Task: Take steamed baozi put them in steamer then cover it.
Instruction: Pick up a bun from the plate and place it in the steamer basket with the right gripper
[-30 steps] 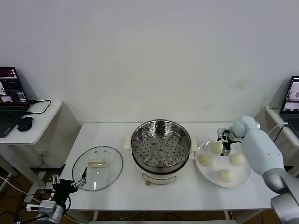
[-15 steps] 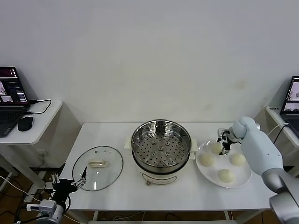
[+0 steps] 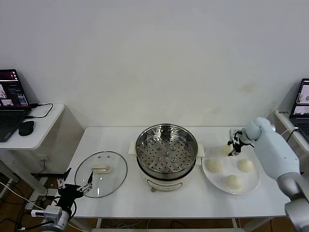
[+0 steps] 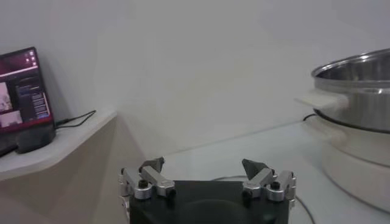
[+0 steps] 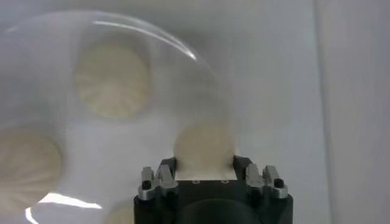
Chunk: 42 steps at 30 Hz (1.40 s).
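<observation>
Fingers (image 5: 204, 159) grip one baozi (image 5: 204, 146) above white table (image 3: 159, 195).

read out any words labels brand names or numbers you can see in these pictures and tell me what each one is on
No text can be read anywhere.
Laptop screen on the left side table: windows with lines of text, too small to read.
Laptop screen at the right edge: also too small to read.
Steamer: small red marks on the white base, illegible.
Cover, plate, baozi: no markings.
</observation>
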Each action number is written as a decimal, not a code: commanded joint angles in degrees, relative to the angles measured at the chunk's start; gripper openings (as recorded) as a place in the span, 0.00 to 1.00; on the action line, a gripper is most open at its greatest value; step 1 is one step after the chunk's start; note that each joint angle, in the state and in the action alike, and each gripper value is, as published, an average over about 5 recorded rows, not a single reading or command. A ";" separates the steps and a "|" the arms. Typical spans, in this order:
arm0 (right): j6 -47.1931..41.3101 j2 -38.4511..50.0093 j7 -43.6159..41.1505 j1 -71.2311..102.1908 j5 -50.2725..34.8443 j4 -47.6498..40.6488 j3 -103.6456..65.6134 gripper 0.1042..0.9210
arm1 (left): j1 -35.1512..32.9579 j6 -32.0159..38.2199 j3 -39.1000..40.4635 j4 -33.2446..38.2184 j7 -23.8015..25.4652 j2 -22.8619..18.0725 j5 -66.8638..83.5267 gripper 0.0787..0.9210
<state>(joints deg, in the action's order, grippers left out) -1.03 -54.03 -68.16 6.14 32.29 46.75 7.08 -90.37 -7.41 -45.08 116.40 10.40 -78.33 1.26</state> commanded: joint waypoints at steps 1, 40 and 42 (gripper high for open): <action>-2.31 3.05 -5.12 -9.95 -14.16 5.60 9.59 0.58 | 0.06 -0.06 0.30 0.22 -0.07 0.04 -0.08 0.88; 42.01 -16.80 -6.87 -28.07 -7.34 12.83 37.01 0.58 | -0.16 -0.11 -0.23 -0.55 -1.10 -1.11 -0.52 0.88; 43.58 -16.89 -6.78 -27.85 -6.09 12.99 37.54 0.59 | -0.14 -0.06 -0.05 -0.98 -1.10 -1.16 -0.93 0.88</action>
<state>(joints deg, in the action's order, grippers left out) 33.82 -70.16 -75.96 -22.16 20.35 56.40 42.11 -90.51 -7.48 -45.12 115.96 9.28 -79.43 0.64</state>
